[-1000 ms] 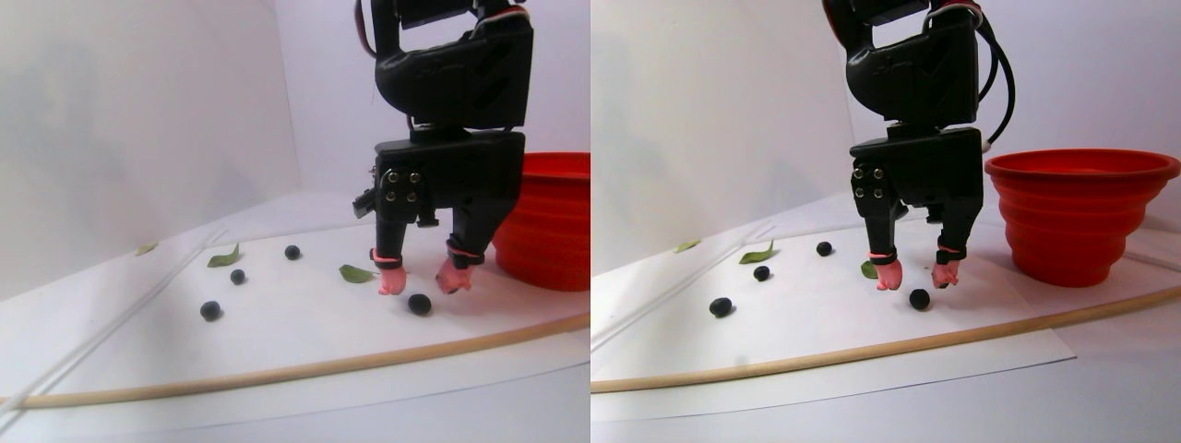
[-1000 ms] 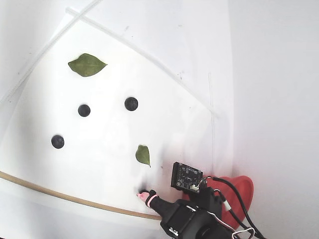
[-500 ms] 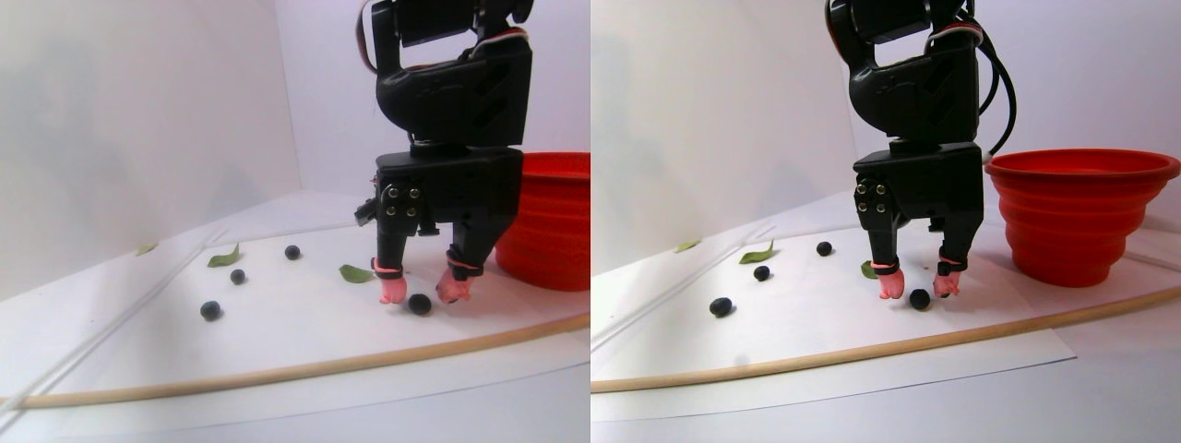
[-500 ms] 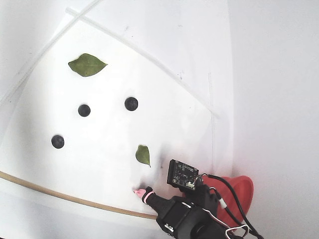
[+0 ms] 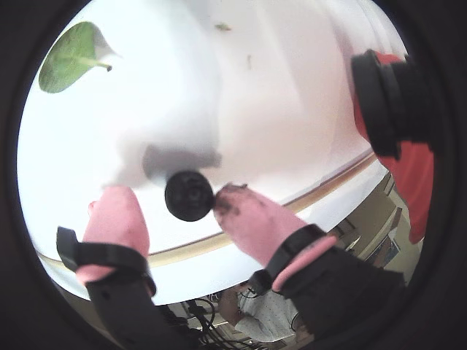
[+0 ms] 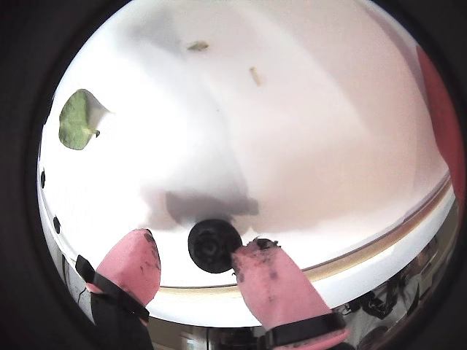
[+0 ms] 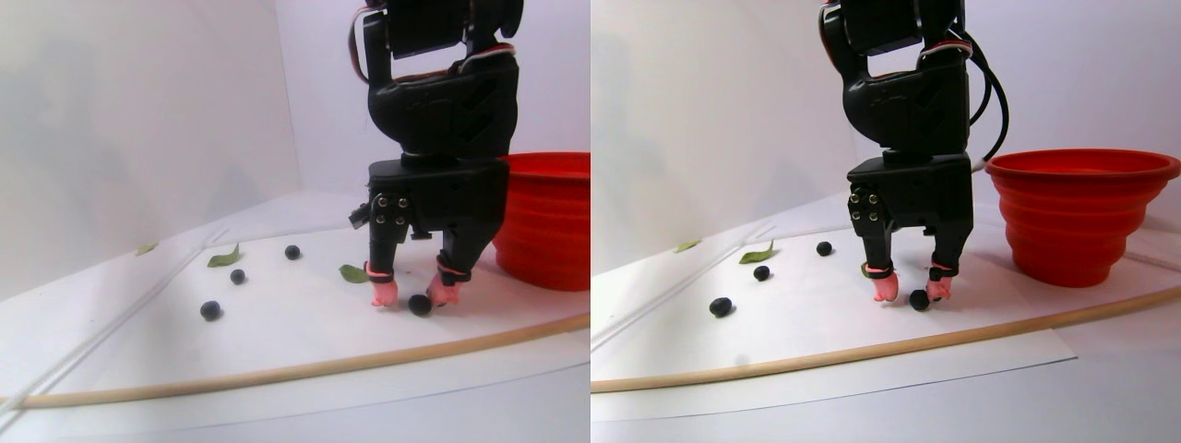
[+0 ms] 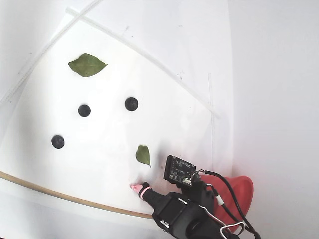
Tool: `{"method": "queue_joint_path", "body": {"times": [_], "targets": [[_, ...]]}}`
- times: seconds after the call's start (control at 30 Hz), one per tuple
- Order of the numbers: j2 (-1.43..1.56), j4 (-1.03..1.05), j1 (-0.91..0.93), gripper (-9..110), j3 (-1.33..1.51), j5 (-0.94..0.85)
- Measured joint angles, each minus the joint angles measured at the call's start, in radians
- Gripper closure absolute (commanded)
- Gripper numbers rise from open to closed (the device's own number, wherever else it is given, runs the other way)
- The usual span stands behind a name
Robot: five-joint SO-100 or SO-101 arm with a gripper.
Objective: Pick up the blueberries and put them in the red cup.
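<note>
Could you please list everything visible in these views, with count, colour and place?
blueberries: four, dark blue-black; one on the sheet between the pink fingertips, three farther left in the stereo pair view.
red cup: one, red; upright, right of the arm in the stereo pair view.
leaves: green; two on the sheet in the fixed view, a third small one at far left of the stereo pair view.
wooden strip: one, tan; curved along the sheet's near edge.
white sheet: one; under everything.
gripper: one, black with pink tips; jaws open astride a berry.
</note>
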Motion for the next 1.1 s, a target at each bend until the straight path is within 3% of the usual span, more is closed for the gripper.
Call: {"method": "queue_joint_path", "body": {"times": [1.1], "targets": [[-0.04,-0.021,0.009,90,-0.002,-0.035]]}}
